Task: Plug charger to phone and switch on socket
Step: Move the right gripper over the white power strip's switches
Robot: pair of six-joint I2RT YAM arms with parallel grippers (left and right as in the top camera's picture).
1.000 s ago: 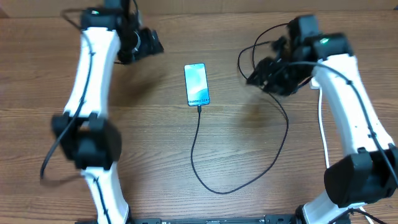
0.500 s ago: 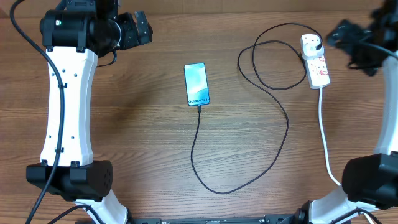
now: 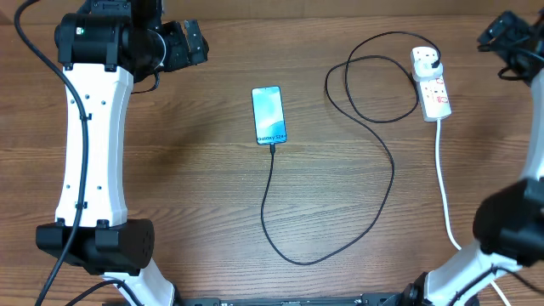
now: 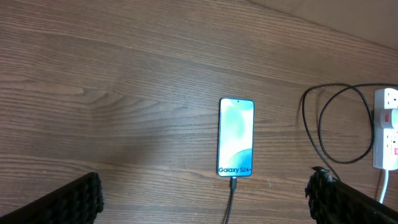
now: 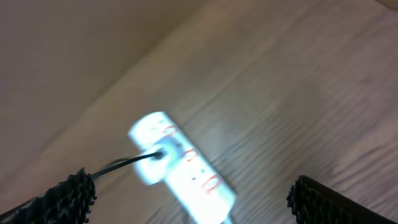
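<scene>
Our left fingers (image 4: pixel 68 200) are spread wide with nothing between them. Our right fingers (image 5: pixel 329 200) are spread wide and hold nothing too.

The phone (image 3: pixel 268 116) lies flat in the middle of the table (image 3: pixel 195 195), screen up. It has not moved since a second ago. The charger (image 3: pixel 393 170) sits in the phone's bottom end, just as before.

What changed is us. A second ago our right gripper (image 3: pixel 510 34) hung over the charger's loops and hid the socket (image 3: pixel 433 89). Now it is by the far right corner, and we see the whole socket. Our left gripper (image 3: pixel 183 42) moved a little toward the far edge too.

From the phone the charger runs toward us, bends round to the right, loops, and ends in a white plug (image 3: pixel 427 58) in the socket's far end. A thick white cord (image 3: pixel 442 187) runs from the socket's near end to the near edge. We cannot tell if the switch is on, because the right wrist view is blurry.

The phone and socket both lie uncovered. There is open wood left of the phone, and more between the phone and the loops. The socket sits close to the right edge, with our right arm just beside it.
</scene>
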